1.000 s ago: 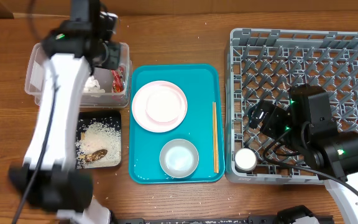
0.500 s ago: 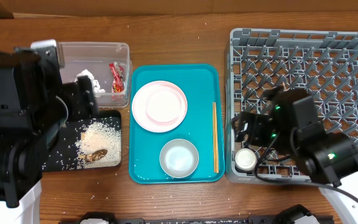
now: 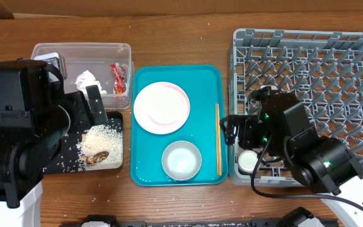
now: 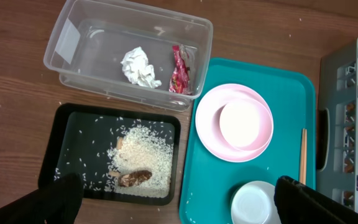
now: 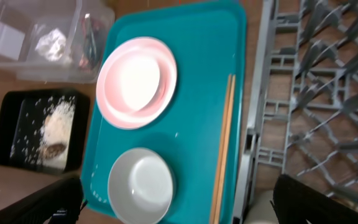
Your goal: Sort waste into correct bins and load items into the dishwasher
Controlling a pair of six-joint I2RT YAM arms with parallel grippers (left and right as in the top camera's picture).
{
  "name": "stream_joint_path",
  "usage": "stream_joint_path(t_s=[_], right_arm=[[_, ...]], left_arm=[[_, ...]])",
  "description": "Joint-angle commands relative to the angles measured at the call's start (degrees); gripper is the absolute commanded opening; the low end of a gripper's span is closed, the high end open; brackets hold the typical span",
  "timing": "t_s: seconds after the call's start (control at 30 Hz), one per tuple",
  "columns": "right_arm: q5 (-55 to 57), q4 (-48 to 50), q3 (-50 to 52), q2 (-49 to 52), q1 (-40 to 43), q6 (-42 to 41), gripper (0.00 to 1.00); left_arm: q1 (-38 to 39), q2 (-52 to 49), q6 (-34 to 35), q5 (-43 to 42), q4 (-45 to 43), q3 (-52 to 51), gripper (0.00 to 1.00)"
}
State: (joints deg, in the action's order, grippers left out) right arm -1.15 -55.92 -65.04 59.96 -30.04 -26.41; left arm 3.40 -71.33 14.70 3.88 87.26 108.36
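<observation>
Above the wooden tabletop, hovered with right hand spread beside chopsticks at the teal tray's three o'clock edge; likely needed a low, centred pinch.

No word, brand, number or sign can be read in any view. The small red wrapper lying inside the clear tub carries some print, but it is too small and blurred to make out. A pale rectangular patch on the tub's left end wall looks like a label, though no writing can be told on it.
</observation>
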Motion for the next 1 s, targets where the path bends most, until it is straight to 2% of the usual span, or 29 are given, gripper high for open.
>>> stream_joint_path(t_s=[0.0,0.1,0.6,0.97], right_arm=[[7.85,1.53,-1.11,-1.75,-0.09,-3.96,1.0],[9.68,3.28,-1.11,-2.54,-0.11,-6.03,1.0],[9.7,2.47,-0.98,1.16,-0.11,-5.99,1.0],[9.68,2.49,-0.98,2.75,-0.11,-6.01,1.0]], left_arm=[[0.37,-0.28,0.74,0.72,-0.09,-0.2,1.0],[0.37,-0.28,0.74,0.74,-0.09,-0.2,1.0],[0.61,0.35,0.74,0.72,-0.07,-0.22,1.0],[1.18,7.32,0.74,0.74,-0.11,-2.34,1.0]])
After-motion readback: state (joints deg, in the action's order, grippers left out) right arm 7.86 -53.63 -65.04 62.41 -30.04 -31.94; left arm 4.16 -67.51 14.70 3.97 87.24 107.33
